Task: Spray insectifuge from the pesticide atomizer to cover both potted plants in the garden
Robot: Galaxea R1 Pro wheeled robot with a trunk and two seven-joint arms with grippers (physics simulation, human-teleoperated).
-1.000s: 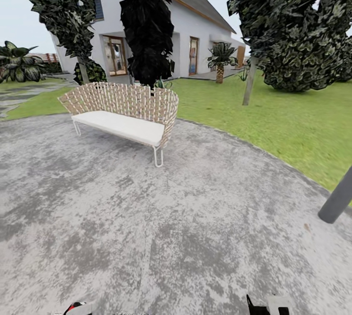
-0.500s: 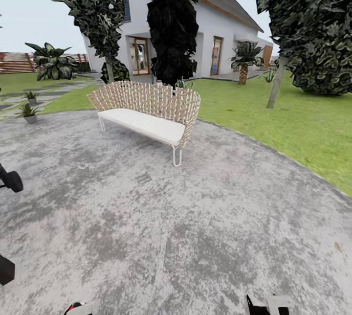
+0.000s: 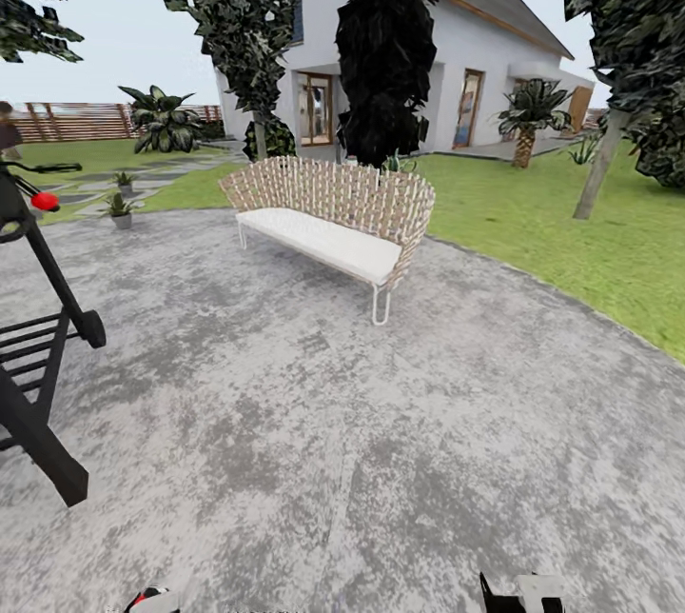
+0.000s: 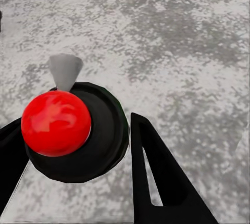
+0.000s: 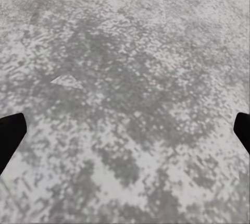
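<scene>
Two potted plants, small green rosettes in grey pots, stand at the far left rim of the paved patch: one [image 3: 120, 207] nearer, one [image 3: 123, 180] behind it. In the left wrist view my left gripper [image 4: 73, 125] has its black fingers [image 4: 156, 177] on either side of the pesticide atomizer [image 4: 99, 146]. It is seen from above: a dark round body, a red ball and a pale grey nozzle. A red and white bit of it [image 3: 143, 599] peeks in at the head view's lower edge. My right gripper [image 5: 125, 125] is open over bare paving.
A woven bench [image 3: 333, 213] with a white seat stands at the far edge of the paved patch. A black metal frame [image 3: 43, 356] with a red knob is close on the left. Lawn [image 3: 590, 242], tree trunks, a white house and a wooden fence [image 3: 76, 118] lie beyond.
The head view has swung left, so the bench and house sit further right in the picture. The two potted plants and the black frame have come into view at the left.
</scene>
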